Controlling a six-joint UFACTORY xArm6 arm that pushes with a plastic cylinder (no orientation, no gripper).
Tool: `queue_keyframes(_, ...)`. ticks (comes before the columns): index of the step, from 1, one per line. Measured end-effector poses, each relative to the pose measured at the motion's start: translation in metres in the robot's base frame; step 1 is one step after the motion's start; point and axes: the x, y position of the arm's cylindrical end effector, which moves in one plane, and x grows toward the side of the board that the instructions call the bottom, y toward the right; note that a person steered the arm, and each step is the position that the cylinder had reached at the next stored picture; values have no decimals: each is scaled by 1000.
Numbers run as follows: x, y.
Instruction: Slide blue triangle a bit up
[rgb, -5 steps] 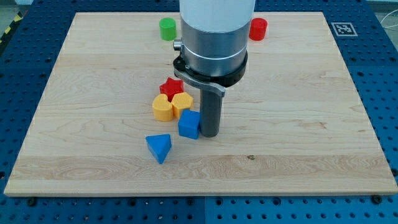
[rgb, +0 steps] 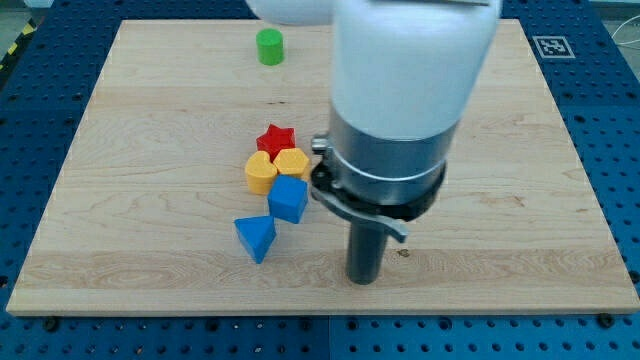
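The blue triangle (rgb: 256, 238) lies on the wooden board (rgb: 140, 130) at the lower middle-left. My tip (rgb: 363, 280) rests on the board to the triangle's right and a little lower, about a hundred pixels away, touching no block. A blue cube (rgb: 288, 199) sits just above and right of the triangle. Above it, a yellow heart-like block (rgb: 260, 172), a second yellow block (rgb: 293, 164) and a red star (rgb: 276, 138) form a tight cluster.
A green cylinder (rgb: 269, 47) stands near the board's top edge. The arm's large body (rgb: 400, 110) hides the top middle-right of the board. The board's bottom edge runs just below my tip.
My tip has moved down and to the right, away from the blue cube's right side. The arm now hides the red cylinder at the top. The blue cube has shifted a little left; the other blocks in view look nearly unmoved.
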Motion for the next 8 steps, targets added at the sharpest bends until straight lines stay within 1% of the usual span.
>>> queue_keyframes(1, -12, -31)
queue_keyframes(3, -12, -86)
queue_keyframes(6, -29, -147)
queue_keyframes(7, -39, -155)
queue_keyframes(8, -39, -154)
